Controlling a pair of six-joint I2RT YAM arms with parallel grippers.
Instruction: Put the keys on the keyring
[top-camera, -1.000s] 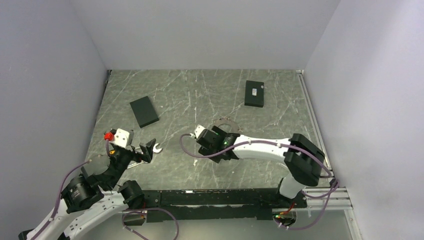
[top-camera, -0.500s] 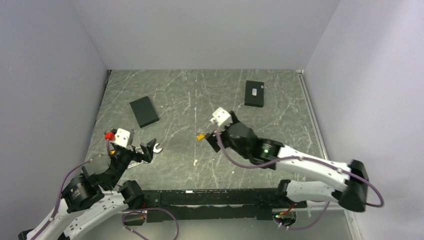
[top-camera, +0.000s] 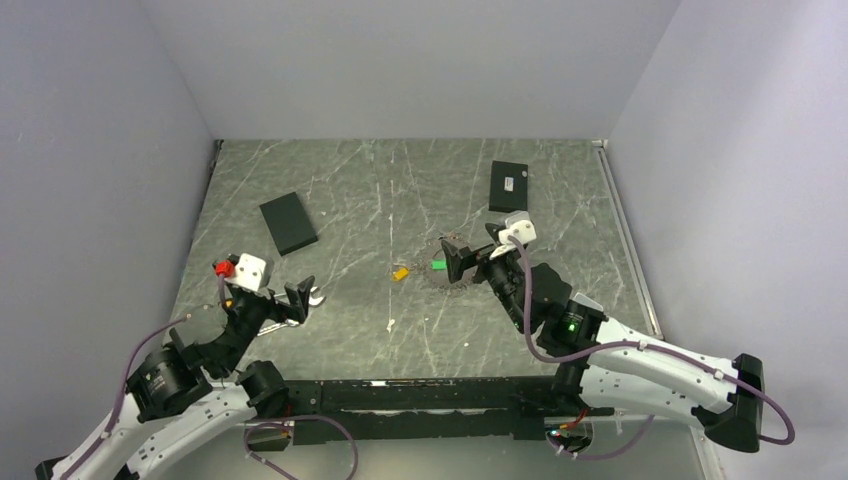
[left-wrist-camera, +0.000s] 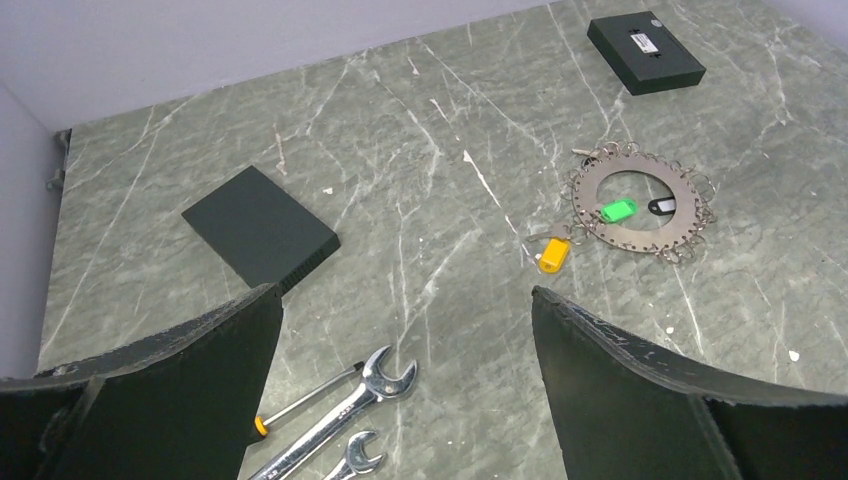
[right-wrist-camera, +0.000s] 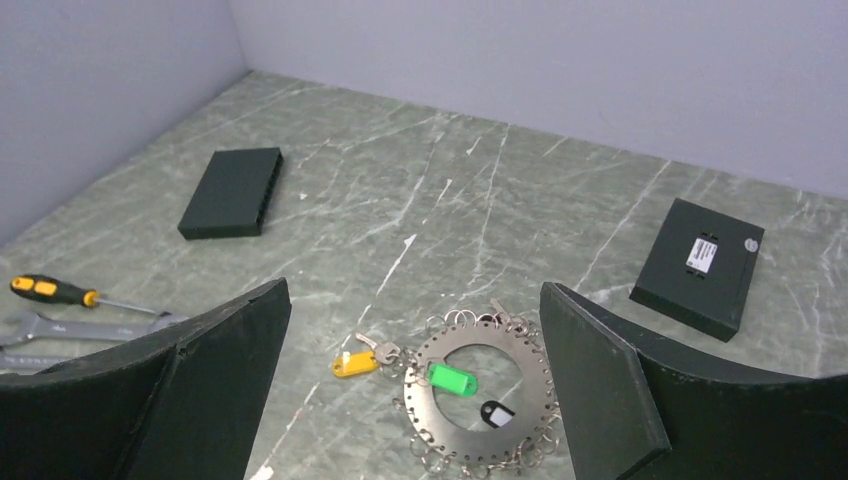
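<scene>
While both arms reach out over the grey-green marbled stone table (top-camera: 400, 180), the top view shows the left pincer (top-camera: 290, 303) spread and holding nothing, with a silver open-ended wrench (top-camera: 313, 295) right at its tips. The right pincer (top-camera: 468, 256) is also spread wide and empty. It hangs over the thin silver-grey metal keyring (top-camera: 443, 284) and hides part of it. A small key with an orange-yellow head (top-camera: 400, 272) lies on the table just past that pincer's tips.

From the left wrist, the left pincer (left-wrist-camera: 405, 320) has its two black fingers (left-wrist-camera: 170, 390) standing far apart. The keyring (left-wrist-camera: 636, 238), fringed with small silver wire rings, lies flat well ahead, towards the finger on the right of the view. The orange-headed key (left-wrist-camera: 553, 252) lies just beside the ring's nearer rim; I cannot tell if they touch. A green tag (left-wrist-camera: 617, 210) and a black oval tag (left-wrist-camera: 662, 205) lie inside the loop. Close below the gap between the fingers lie two wrenches (left-wrist-camera: 335, 420) and a thin screwdriver (left-wrist-camera: 300, 405).

From the right wrist, the right pincer (right-wrist-camera: 415, 400) gapes open, and the keyring (right-wrist-camera: 480, 333) lies straight ahead between its fingers (right-wrist-camera: 640, 390). The orange-headed key (right-wrist-camera: 352, 362) is just beside the ring, on the side of the finger at the left of the view. A flat black box (right-wrist-camera: 232, 192) lies far ahead.
</scene>
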